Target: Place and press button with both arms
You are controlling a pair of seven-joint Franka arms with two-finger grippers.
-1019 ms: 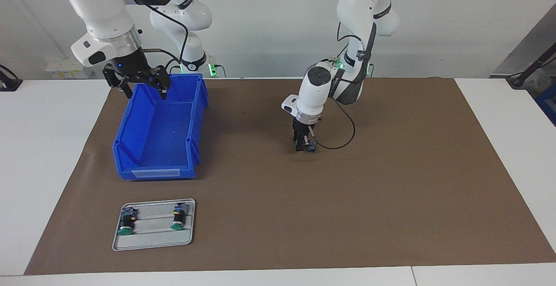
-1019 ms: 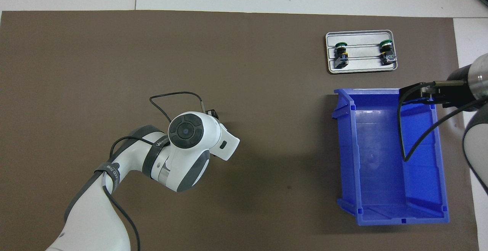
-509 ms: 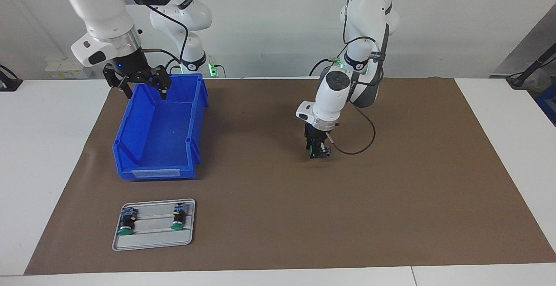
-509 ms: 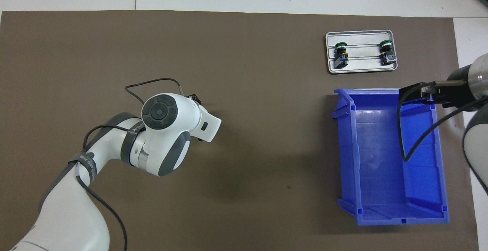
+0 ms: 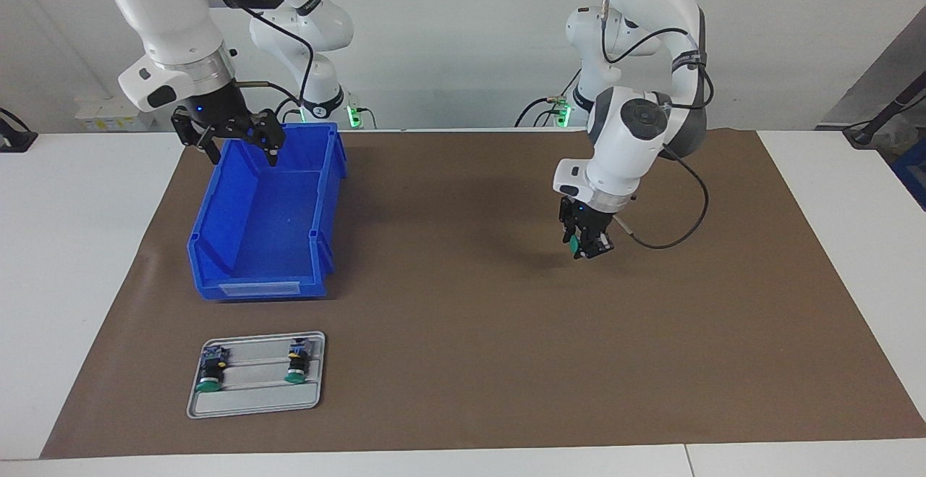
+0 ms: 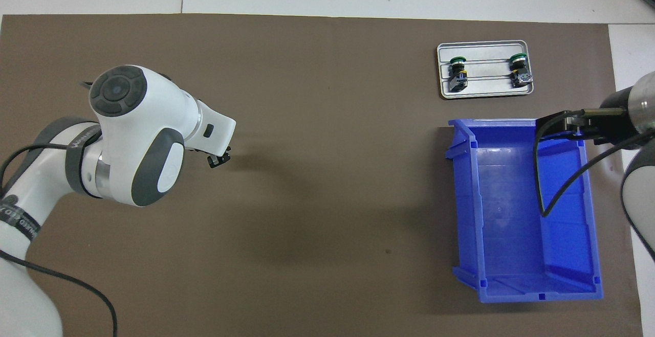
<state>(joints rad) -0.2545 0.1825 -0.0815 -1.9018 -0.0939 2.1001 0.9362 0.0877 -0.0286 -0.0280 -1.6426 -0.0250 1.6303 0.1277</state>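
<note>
My left gripper [image 5: 589, 245] hangs a little above the brown mat [image 5: 463, 361], shut on a button [image 5: 576, 244] whose green cap shows between the fingers. From overhead only the left gripper's tip [image 6: 218, 159] peeks out under the white wrist, and the held button is hidden there. Two more buttons [image 5: 210, 376] [image 5: 295, 366] lie on a grey tray [image 5: 253, 406], also seen from overhead as buttons [image 6: 457, 68] [image 6: 521, 67] on the tray [image 6: 485, 93]. My right gripper [image 5: 244, 150] [image 6: 562, 124] waits open over the blue bin's rim.
An empty blue bin [image 5: 260, 290] [image 6: 517, 214] stands toward the right arm's end of the table, nearer to the robots than the tray. A black cable [image 5: 673, 234] loops from the left wrist. White tabletop surrounds the mat.
The left arm has carried the button sideways toward its own end of the table and turned its wrist. The right arm has not moved.
</note>
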